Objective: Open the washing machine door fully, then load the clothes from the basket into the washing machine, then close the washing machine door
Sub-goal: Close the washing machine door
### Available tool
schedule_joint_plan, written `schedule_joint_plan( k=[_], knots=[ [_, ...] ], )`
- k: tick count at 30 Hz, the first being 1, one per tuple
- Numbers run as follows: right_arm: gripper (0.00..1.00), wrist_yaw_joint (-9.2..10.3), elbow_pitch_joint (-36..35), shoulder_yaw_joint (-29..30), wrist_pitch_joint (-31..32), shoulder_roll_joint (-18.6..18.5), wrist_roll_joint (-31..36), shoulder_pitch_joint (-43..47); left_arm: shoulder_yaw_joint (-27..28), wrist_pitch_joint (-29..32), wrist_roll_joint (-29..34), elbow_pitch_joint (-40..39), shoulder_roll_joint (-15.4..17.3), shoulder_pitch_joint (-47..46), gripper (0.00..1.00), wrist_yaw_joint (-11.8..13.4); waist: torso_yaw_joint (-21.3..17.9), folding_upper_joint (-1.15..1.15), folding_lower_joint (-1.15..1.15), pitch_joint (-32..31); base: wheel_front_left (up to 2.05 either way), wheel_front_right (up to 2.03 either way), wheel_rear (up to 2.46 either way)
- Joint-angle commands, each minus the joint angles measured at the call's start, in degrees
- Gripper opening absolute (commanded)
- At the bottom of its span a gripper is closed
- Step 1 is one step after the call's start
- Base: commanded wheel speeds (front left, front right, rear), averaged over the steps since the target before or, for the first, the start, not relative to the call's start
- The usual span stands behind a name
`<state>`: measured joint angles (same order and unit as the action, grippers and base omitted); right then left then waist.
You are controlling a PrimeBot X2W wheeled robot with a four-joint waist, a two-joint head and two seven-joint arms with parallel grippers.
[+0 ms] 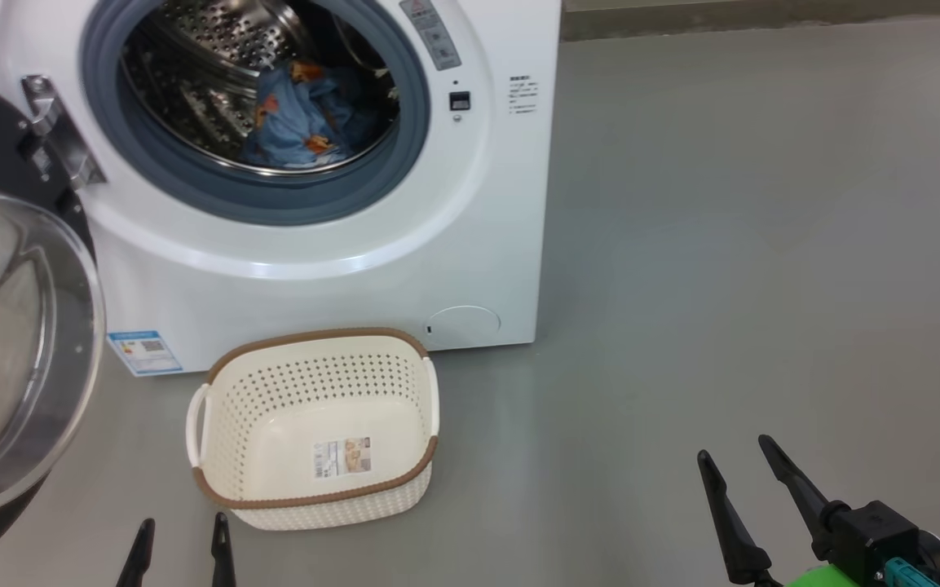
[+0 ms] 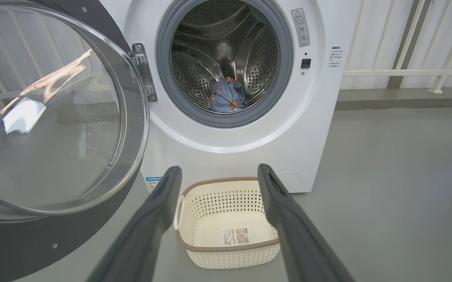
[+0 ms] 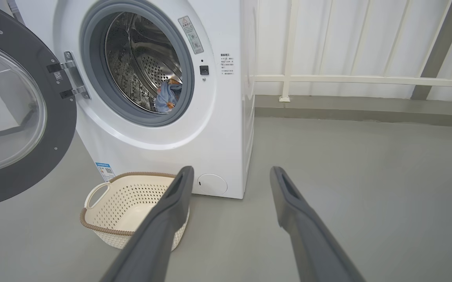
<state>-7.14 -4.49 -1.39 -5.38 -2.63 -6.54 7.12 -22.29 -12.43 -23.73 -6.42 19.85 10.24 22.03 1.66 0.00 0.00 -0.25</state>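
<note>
Washing machine door (image 1: 5,350) is swung wide open on the left. The clothes (image 1: 298,114) sit inside the washing machine (image 1: 470,244), with the empty basket (image 1: 315,383) on the floor just in front. Left gripper (image 1: 183,522) and right gripper (image 1: 732,446) hang low, fingers spread, holding nothing.

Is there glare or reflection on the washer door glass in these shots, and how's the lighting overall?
Left wrist view: the washing machine door glass carries strong reflections, an orange streak and a white patch. Head view: a bright highlight band curves across the washing machine front. Right wrist view: even light, clothes clearly visible.
</note>
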Motion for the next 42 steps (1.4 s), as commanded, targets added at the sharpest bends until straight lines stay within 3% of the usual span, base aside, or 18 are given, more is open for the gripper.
schedule_joint_plan(
  k=[1,10,28,36,42],
  knots=[
    [1.0,-0.35,-1.72,-1.28,-0.4,-0.25,0.33,-0.59,2.18,-0.26,0.2,-1.19,1.29,-3.07,1.0,0.74,1.28,0.0,0.0,0.17,0.0,0.0,0.0],
    [1.0,-0.35,-2.31,-1.91,-0.01,-0.25,0.75,-1.75,3.87,-0.96,-0.33,-2.18,1.55,-2.95,1.0,1.38,9.04,0.0,0.0,1.81,0.0,0.0,0.0],
    [1.0,-0.35,-2.37,-3.22,0.88,-0.37,1.21,-3.36,4.43,-2.2,-0.97,-0.54,-1.07,-3.74,1.0,0.57,24.46,0.0,0.0,2.44,0.0,0.0,0.0],
    [1.0,-0.35,-2.37,-4.24,1.18,-0.36,1.24,-4.02,4.76,-2.39,-1.13,-0.37,-2.06,-3.53,1.0,0.19,28.2,0.0,0.0,3.08,0.0,0.0,0.0],
    [1.0,-0.35,-2.1,-5.03,1.5,-0.48,1.32,-4.92,5.6,-2.49,-0.95,-0.52,-2.87,-3.11,1.0,0.24,28.74,0.0,0.0,3.67,0.0,0.0,0.0]
  ],
)
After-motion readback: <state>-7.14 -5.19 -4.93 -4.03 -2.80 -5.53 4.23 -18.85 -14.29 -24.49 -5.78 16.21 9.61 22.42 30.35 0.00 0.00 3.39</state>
